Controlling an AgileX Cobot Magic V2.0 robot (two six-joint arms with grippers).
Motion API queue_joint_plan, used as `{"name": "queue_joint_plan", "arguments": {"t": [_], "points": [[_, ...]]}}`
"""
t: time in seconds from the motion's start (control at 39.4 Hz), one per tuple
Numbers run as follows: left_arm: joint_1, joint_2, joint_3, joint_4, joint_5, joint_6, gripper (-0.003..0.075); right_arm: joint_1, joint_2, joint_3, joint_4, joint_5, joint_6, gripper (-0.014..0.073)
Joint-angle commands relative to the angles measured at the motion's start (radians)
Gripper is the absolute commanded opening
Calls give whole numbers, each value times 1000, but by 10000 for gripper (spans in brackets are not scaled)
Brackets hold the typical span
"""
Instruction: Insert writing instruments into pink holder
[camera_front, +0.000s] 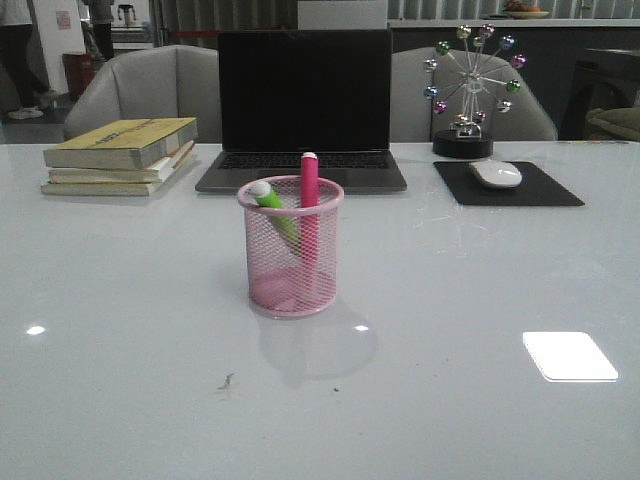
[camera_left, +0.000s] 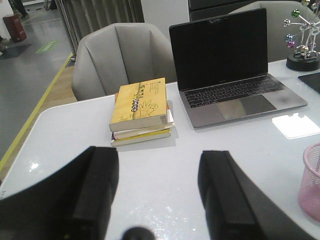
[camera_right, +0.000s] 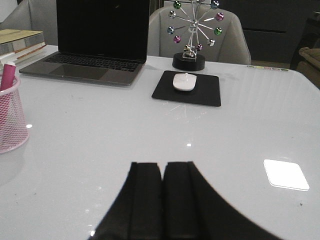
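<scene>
Black fingers of the left gripper (camera_left: 159, 200) stand wide apart, holding nothing, above the glossy white table (camera_front: 480, 400). Those of the right gripper (camera_right: 162, 200) are pressed together, empty. Just before the dark laptop (camera_front: 303, 100) stands the cylindrical pink wire-mesh holder (camera_front: 291, 250); inside it the bright green highlighter (camera_front: 273, 205) leans, while the hot pink highlighter (camera_front: 309, 215) stands nearly upright, both caps above the rim.
</scene>
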Motion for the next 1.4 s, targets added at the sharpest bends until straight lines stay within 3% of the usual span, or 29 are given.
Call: {"name": "queue_joint_plan", "arguments": {"t": [0.0, 0.81, 1.17, 1.37], "points": [[1, 1, -28, -7, -81, -9, 425, 1, -16, 1, 0, -78, -10, 59], [1, -14, -28, 19, -78, -7, 421, 1, -16, 1, 0, -78, -10, 59], [1, -168, 24, -105, -87, -7, 86, 1, -16, 1, 0, -78, -10, 59], [1, -326, 132, -94, -93, -7, 92, 1, -16, 1, 0, -78, -10, 59]]}}
